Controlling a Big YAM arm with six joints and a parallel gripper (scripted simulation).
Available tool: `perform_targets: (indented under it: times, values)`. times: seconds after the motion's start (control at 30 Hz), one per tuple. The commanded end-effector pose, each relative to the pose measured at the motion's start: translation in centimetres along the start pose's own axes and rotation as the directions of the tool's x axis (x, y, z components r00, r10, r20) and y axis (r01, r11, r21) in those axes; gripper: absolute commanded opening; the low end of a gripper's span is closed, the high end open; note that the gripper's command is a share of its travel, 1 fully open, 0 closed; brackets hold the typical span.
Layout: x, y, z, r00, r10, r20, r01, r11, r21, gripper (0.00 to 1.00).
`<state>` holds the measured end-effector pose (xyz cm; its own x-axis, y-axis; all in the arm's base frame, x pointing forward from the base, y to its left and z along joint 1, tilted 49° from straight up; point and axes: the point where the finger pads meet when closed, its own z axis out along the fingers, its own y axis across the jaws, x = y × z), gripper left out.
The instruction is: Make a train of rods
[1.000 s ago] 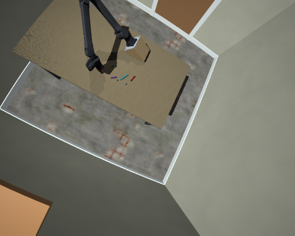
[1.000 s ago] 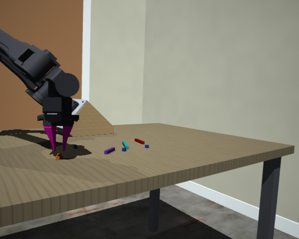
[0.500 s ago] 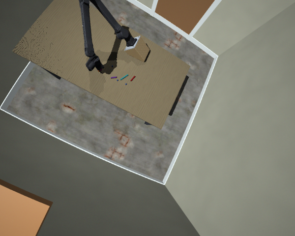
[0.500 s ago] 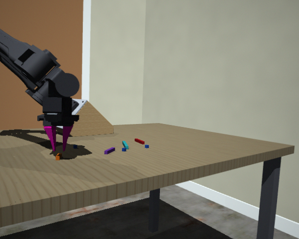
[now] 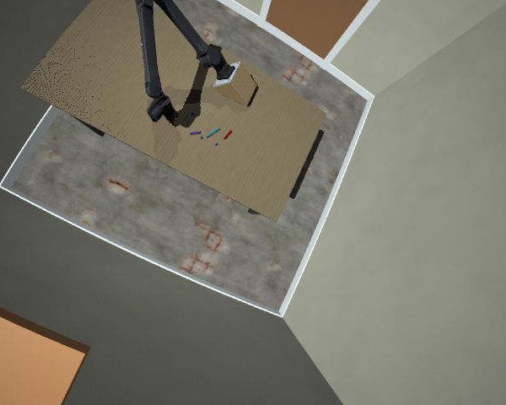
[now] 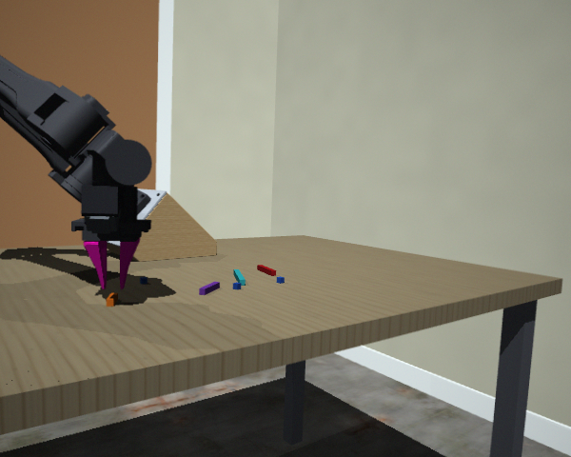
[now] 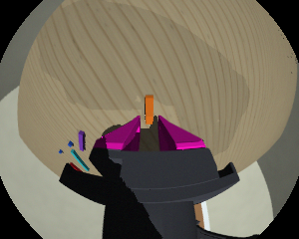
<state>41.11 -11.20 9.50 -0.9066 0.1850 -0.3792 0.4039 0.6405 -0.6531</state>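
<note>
The orange rod (image 6: 110, 299) lies flat on the table, at the left, in the arm's shadow. My gripper (image 6: 112, 287) points straight down just above it, its magenta fingers a narrow gap apart with nothing between them. In the wrist view the orange rod (image 7: 149, 108) sticks out ahead from between the fingertips. To the right lie the purple rod (image 6: 208, 288), the turquoise rod (image 6: 239, 276) and the red rod (image 6: 265, 269), all apart. Three blue rods lie singly: one near the gripper (image 6: 144, 280), one by the turquoise rod (image 6: 236, 286), one by the red rod (image 6: 280, 279).
The arm's wooden wedge base (image 6: 177, 230) stands behind the rods. The table's front edge (image 6: 276, 339) runs well in front of them. From above, the rods (image 5: 212, 132) lie near the table's middle.
</note>
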Motion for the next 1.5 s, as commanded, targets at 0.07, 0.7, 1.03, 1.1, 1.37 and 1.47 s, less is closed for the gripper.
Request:
perform_targets:
  times: [0.07, 0.7, 1.03, 1.1, 1.37, 1.47]
  values:
    - [-0.33, 0.64, 0.06, 1.0, 0.012, 0.008, -0.012, 1.0, -0.005, 0.23]
    - [-0.94, 0.32, 0.05, 1.0, 0.017, 0.01, -0.017, 1.0, -0.005, 0.23]
    - [-0.94, 0.32, 0.05, 1.0, 0.017, 0.01, -0.017, 1.0, -0.005, 0.23]
    - [-0.94, 0.32, 0.05, 1.0, 0.017, 0.01, -0.017, 1.0, -0.005, 0.23]
    - [-0.94, 0.32, 0.05, 1.0, 0.017, 0.01, -0.017, 1.0, -0.005, 0.23]
    - [-0.94, 0.32, 0.05, 1.0, 0.017, 0.01, -0.017, 1.0, -0.005, 0.23]
